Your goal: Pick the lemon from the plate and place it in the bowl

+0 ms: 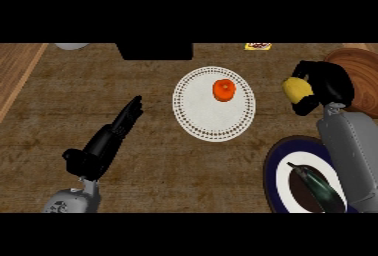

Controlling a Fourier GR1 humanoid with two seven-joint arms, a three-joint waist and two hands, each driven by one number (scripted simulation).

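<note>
The yellow lemon (pixel 296 88) is held in my right hand (pixel 325 85), whose black fingers curl round it, just left of the brown wooden bowl (pixel 359 62) at the right edge. The hand covers part of the bowl's rim. A white plate (pixel 214 122) with a patterned rim lies in the middle of the counter and carries an orange-red fruit (pixel 224 89). My left hand (pixel 111 135) rests open on the counter at the left, fingers straight and pointing up and right.
A dark blue plate (pixel 277 165) with a white ring round a dark brown centre holds a dark green vegetable (pixel 319 187) at the lower right, partly under my right forearm. A black box (pixel 155 50), a grey object (pixel 71 46) and a small packet (pixel 258 46) sit along the far edge.
</note>
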